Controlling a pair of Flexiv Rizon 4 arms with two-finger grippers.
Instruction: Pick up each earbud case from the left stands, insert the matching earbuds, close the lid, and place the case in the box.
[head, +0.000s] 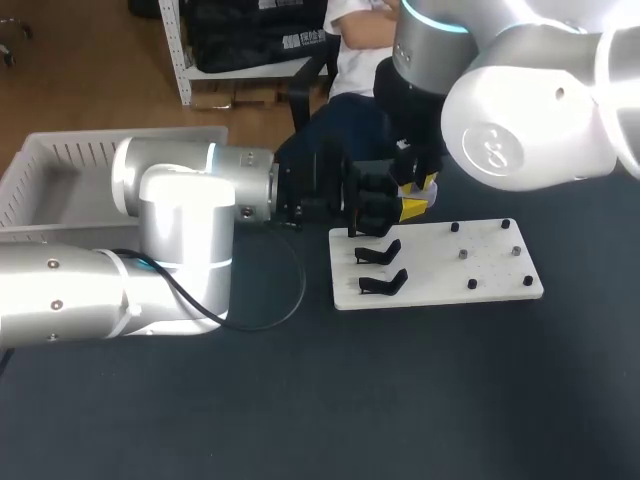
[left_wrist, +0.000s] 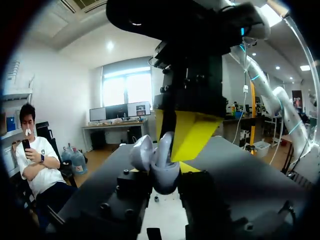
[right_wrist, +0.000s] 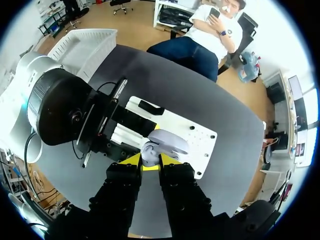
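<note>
Left tool (head: 372, 203) gripping open earbud case (left_wrist: 164, 178), right tool (right_wrist: 150, 162) pinching earbud (left_wrist: 165, 145) inside

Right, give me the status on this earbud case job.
Done: the pale grey earbud case is off the two black stands, both empty, on the white board. In hand: the left tool grips the case, lid open, with the right tool at its mouth. Left: closing the lid and boxing it; the white slatted box shows no case.
</note>
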